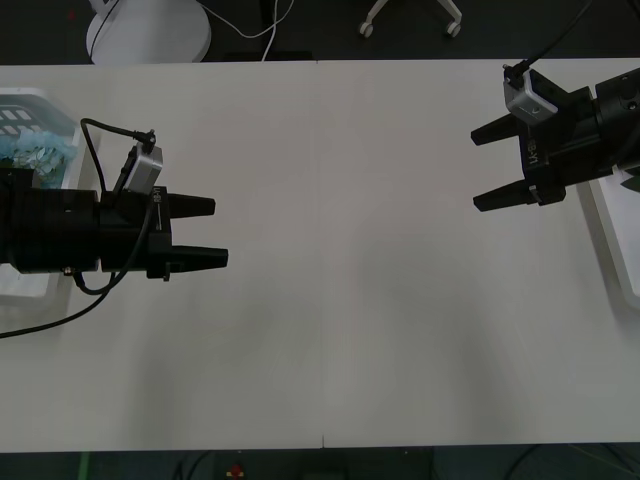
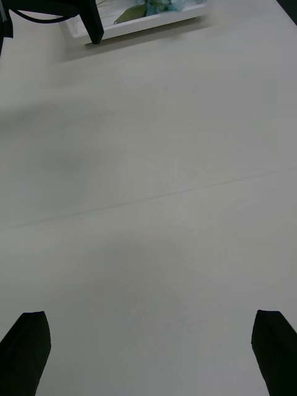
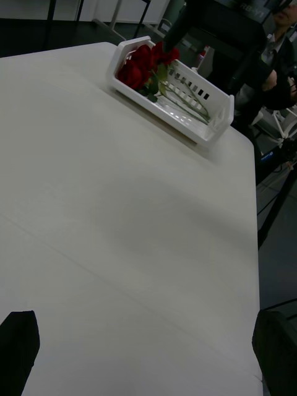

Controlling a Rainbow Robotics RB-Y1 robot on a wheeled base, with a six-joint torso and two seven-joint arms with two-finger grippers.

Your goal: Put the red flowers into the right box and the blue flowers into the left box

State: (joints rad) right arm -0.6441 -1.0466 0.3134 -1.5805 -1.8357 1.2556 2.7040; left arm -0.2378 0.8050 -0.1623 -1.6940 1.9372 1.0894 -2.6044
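Observation:
The red flowers [image 3: 141, 67] lie in the right box [image 3: 213, 125], their heads bunched at one end and the green stems running along it. In the front view that box [image 1: 612, 232] pokes out under the right arm at the table's right edge. The blue flowers [image 1: 32, 150] rest in the left box [image 1: 42, 103] at the far left, also the blue flowers [image 2: 162, 6] and box [image 2: 154, 22] from the right wrist. My left gripper [image 1: 208, 232] hovers open just right of the left box. My right gripper [image 1: 487, 165] hangs open beside the right box. Nothing is between either pair of fingers [image 3: 17, 346].
The white table [image 1: 330, 280] stretches bare between the two grippers. A round white stand [image 1: 148, 35] and a chair base [image 1: 410, 20] sit on the floor beyond the table's far edge. The left arm's cable [image 1: 90, 150] loops over the left box.

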